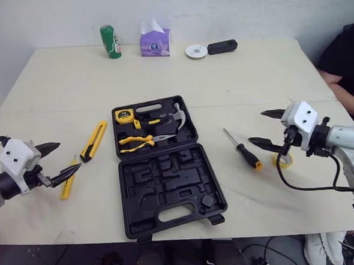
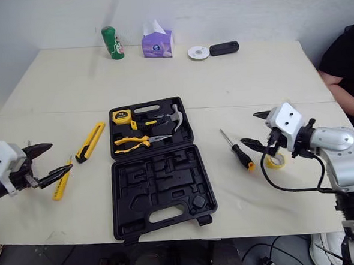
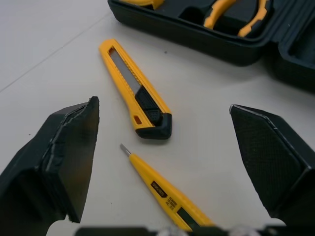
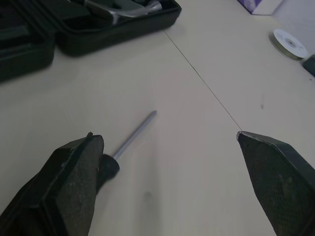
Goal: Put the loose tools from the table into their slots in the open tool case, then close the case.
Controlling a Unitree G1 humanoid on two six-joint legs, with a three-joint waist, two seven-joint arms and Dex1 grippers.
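Observation:
The black tool case lies open at the table's middle, its far half holding a tape measure, yellow-handled pliers and a hammer. Left of it lie a yellow utility knife and a thin yellow tester screwdriver. My left gripper hovers open just above and left of the tester. A black-and-orange screwdriver lies right of the case. My right gripper stands open beside its handle, over a yellow tape roll.
At the far edge stand a green can, a purple tissue box, a white disc and a black oblong object. A person in black sits at the right. A seam crosses the table behind the case.

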